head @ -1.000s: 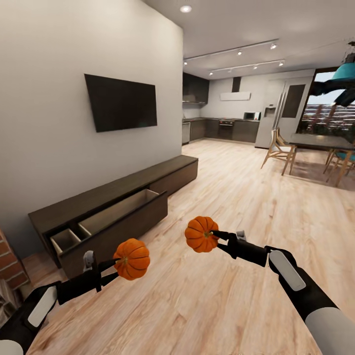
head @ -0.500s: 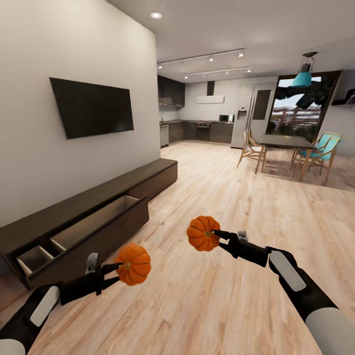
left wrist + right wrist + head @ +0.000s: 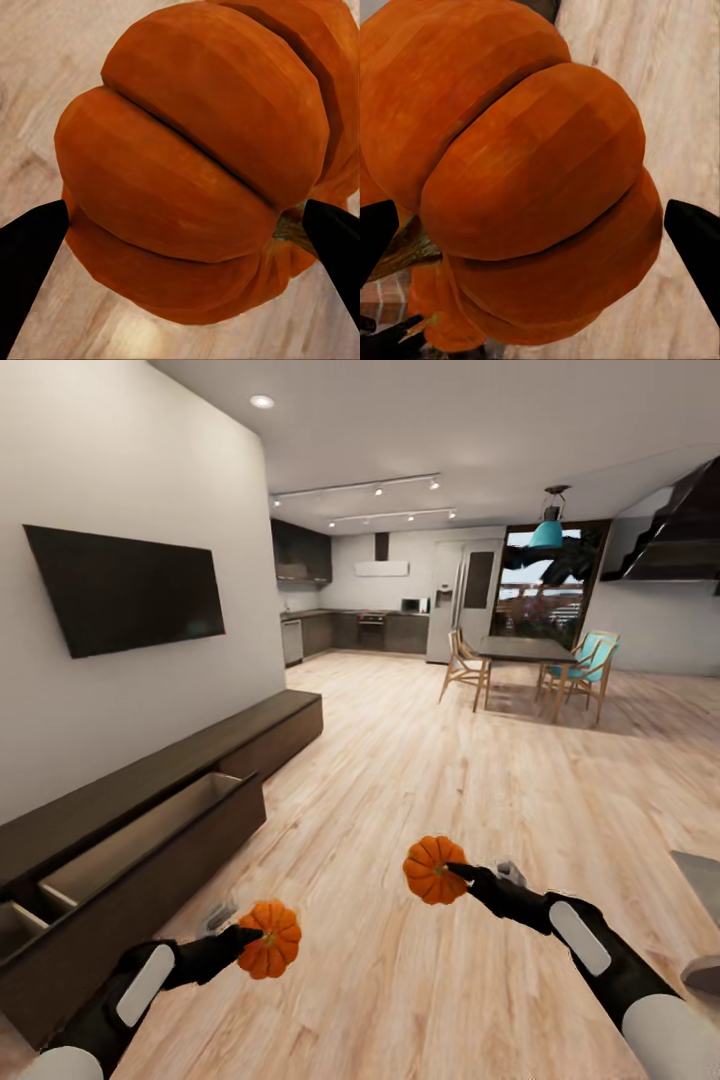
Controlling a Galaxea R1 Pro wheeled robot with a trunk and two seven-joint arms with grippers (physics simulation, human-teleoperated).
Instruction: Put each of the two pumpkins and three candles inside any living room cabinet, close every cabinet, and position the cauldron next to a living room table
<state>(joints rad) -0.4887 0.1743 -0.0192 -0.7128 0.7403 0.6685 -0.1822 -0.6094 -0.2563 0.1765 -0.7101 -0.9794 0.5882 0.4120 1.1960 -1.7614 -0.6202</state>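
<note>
Above the wooden floor (image 3: 420, 780), each gripper pinches a pumpkin: left gripper (image 3: 247, 937) one pumpkin (image 3: 270, 940), right gripper (image 3: 462, 872) the other pumpkin (image 3: 434, 869); the cabinet (image 3: 150, 810) drawer stands open.

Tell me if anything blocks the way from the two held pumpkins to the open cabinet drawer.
Nothing visible does. The left hand grips one pumpkin, the right hand grips the other pumpkin. Only bare wood floor lies between them and the open drawer of the cabinet.

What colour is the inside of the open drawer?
Pale wood inside the open drawer, best in the head view.
</note>
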